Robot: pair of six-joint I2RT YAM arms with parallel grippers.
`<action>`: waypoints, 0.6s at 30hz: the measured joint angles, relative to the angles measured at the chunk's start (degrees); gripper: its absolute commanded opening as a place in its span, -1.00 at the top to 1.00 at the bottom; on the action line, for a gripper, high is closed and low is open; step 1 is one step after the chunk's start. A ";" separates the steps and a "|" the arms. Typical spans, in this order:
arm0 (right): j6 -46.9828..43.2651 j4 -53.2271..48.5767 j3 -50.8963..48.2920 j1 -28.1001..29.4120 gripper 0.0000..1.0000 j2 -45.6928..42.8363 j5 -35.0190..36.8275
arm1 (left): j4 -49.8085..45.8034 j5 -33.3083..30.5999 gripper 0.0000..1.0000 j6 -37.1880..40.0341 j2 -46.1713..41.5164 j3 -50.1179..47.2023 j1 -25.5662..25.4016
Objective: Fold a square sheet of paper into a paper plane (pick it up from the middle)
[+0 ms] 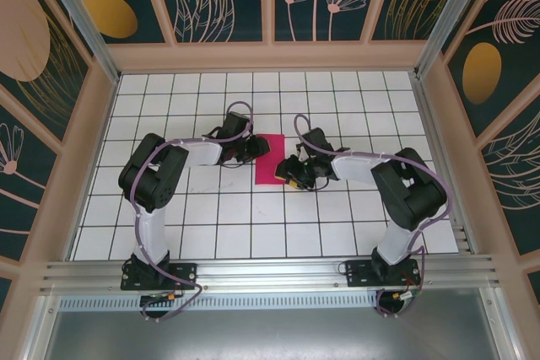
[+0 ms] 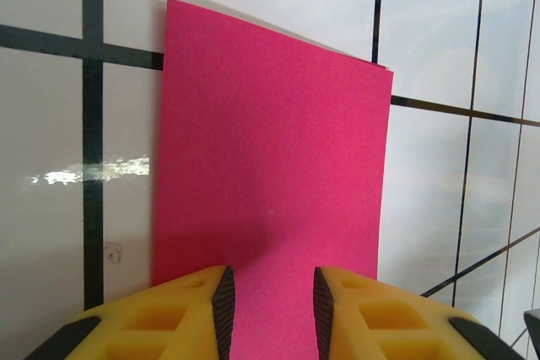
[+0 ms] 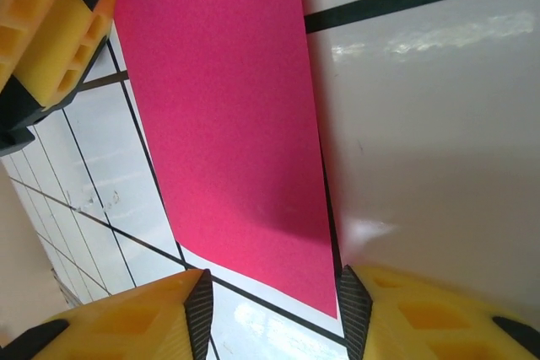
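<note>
The square sheet of paper (image 1: 270, 160) lies flat on the white grid table as a magenta-pink rectangle, about one tile wide and two long. In the left wrist view the paper (image 2: 270, 149) shows a second layer along its far edge. My left gripper (image 1: 256, 147) is over the paper's upper left edge. Its jaws (image 2: 272, 292) stand apart with the paper beneath them, and nothing is pinched. My right gripper (image 1: 291, 173) is at the lower right corner. It is open (image 3: 274, 301), and the corner of the paper (image 3: 228, 107) lies between its fingers. The left gripper's yellow fingers (image 3: 51, 31) appear at the paper's far end.
The white grid table (image 1: 211, 217) spreads around the paper on every side. Wooden-framed walls (image 1: 270, 55) close in the back and both sides. Both arms reach in from the near rail (image 1: 270, 274) and meet at the middle.
</note>
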 measured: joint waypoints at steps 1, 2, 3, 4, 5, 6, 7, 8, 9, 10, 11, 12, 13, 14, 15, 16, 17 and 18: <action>0.02 0.31 0.00 0.00 0.11 0.17 -0.37 | 0.00 0.00 0.32 0.00 0.00 0.00 0.00; 0.07 0.70 0.00 0.00 0.12 0.31 -0.81 | 0.00 -0.02 0.32 0.00 0.00 0.00 0.00; 0.20 1.14 0.00 0.00 0.14 0.35 -1.14 | 0.00 0.00 0.32 0.02 0.00 0.00 0.00; 0.46 1.66 -0.02 0.00 0.16 0.35 -1.38 | 0.00 -0.02 0.32 0.00 0.00 0.00 0.00; 0.79 2.43 -0.13 0.00 0.17 0.35 -1.62 | 0.00 -0.02 0.31 0.00 0.00 0.00 0.00; 1.14 3.30 -0.35 0.00 0.18 0.35 -1.64 | 0.00 -0.04 0.32 0.00 0.00 0.00 0.00; 1.51 4.46 -0.81 -0.02 0.20 0.31 -1.68 | -0.02 -0.07 0.31 0.00 0.00 0.00 0.00; 2.01 5.57 -1.44 -0.09 0.26 0.26 -1.79 | 0.00 -0.09 0.32 0.00 0.00 0.00 0.00; 2.67 6.49 -2.10 -0.20 0.31 0.17 -1.84 | -0.02 -0.13 0.32 0.00 0.00 0.00 0.00; 3.28 7.39 -2.93 -0.26 0.34 -0.02 -1.84 | -0.02 -0.17 0.32 0.00 0.00 0.00 0.00; 3.89 8.07 -3.85 -0.46 0.43 -0.33 -1.79 | 0.00 -0.17 0.32 0.00 0.00 -0.04 0.00; 4.52 8.48 -4.46 -0.63 0.52 -0.57 -1.79 | 0.02 -0.17 0.32 0.00 0.00 -0.09 0.00; 5.14 8.74 -4.94 -0.87 0.62 -0.85 -1.73 | 0.09 -0.17 0.33 0.00 -0.02 -0.15 0.00; 5.77 8.96 -5.20 -1.01 0.74 -1.03 -1.53 | 0.15 -0.17 0.34 0.00 -0.04 -0.17 0.00; 6.29 9.27 -5.31 -1.22 0.82 -1.22 -1.42 | 0.17 -0.17 0.34 0.00 -0.07 -0.22 0.00; 6.67 9.42 -5.35 -1.33 0.90 -1.44 -1.20 | 0.33 -0.20 0.35 0.00 -0.17 -0.37 0.00; 7.02 9.49 -5.35 -1.49 0.99 -1.70 -1.09 | 0.55 -0.20 0.34 0.00 -0.31 -0.63 0.00; 7.41 9.49 -5.38 -1.55 1.00 -1.88 -1.03 | 0.81 -0.20 0.34 0.00 -0.52 -0.96 0.00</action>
